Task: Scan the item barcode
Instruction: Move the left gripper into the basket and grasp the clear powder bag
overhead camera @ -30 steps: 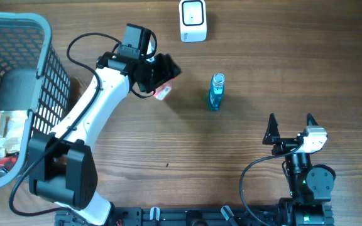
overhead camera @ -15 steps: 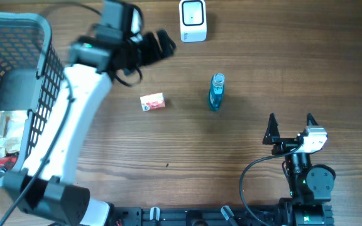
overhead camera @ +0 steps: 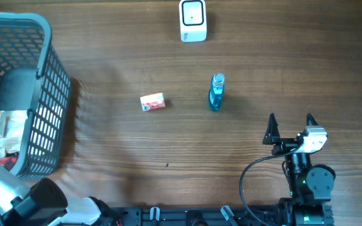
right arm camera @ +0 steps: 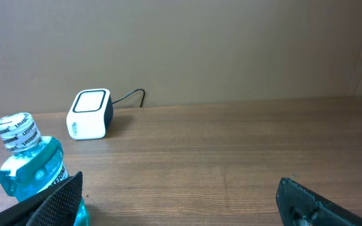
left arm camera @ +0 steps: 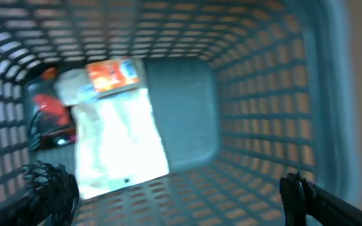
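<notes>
Left pincer [left arm camera: 176, 199] and right pincer [overhead camera: 291, 127], both wide apart.

Red-and-white packet [overhead camera: 152, 102], perhaps a carton, lies flat, apart from white scanner [overhead camera: 193, 20].

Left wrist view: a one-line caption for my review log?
Open left pincer facing into the mesh basket, a pale orange-labelled packet and a red item inside.

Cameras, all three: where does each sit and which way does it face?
Overhead: above the table, looking straight down at basket, small box, bottle, scanner; right pincer and left arm show low in frame.
Left wrist: on the left arm, looking down into the basket; left pincer tips at bottom corners.
Right wrist: low over the table, facing the wall; its tips at bottom corners.
Shared: overhead and right wrist both show bottle and scanner.
</notes>
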Robot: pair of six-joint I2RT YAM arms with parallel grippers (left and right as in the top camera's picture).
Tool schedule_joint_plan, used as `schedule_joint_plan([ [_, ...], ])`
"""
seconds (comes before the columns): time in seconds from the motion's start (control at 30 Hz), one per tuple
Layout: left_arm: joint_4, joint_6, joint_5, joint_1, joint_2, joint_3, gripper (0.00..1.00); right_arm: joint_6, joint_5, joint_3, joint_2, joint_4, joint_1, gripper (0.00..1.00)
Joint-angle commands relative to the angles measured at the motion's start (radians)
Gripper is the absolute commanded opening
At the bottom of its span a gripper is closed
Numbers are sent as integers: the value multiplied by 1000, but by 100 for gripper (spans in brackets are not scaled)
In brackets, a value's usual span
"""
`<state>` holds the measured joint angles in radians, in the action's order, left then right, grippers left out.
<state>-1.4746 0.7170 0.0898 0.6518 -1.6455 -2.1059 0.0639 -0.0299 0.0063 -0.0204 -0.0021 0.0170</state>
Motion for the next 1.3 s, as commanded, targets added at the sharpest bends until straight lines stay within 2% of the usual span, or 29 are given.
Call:
schedule_joint_plan([
  [0.0,3,21,27,23,-42,94,100,15,-15,-1,3,3,3,100],
  [0.13,115,24,94,23,-76,247,100,15,-15,-1,3,3,3,100],
  [0.27,123,14,107,20,-121,334,100,15,-15,-1,3,3,3,100],
  [0.37,162,-86,79,3,-122,454,100,14,-15,-1,3,3,3,100],
  [0.5,247,-161,79,-17,-122,616,100,15,-15,-1,3,3,3,100],
  [0.63,368,-162,61,-20,-122,743,100,14,-15,-1,3,3,3,100],
  [0.77,466,-100,66,-20,-122,796,100,14,-15,-1,3,3,3,100],
  [0.83,472,63,137,-19,-122,841,100,14,-15,-1,3,3,3,100],
  [0.9,509,111,131,-19,-122,887,100,14,-15,-1,3,3,3,100],
  [1.07,629,110,106,-19,-122,970,100,14,-15,-1,3,3,3,100],
  [1.13,703,109,35,-19,-122,1011,100,15,-15,-1,3,3,3,100],
  [1.17,731,109,3,-19,-122,1025,97,15,-15,-1,3,3,3,100],
  [1.27,750,109,-4,-19,-122,1032,44,14,-15,-1,3,3,3,100],
])
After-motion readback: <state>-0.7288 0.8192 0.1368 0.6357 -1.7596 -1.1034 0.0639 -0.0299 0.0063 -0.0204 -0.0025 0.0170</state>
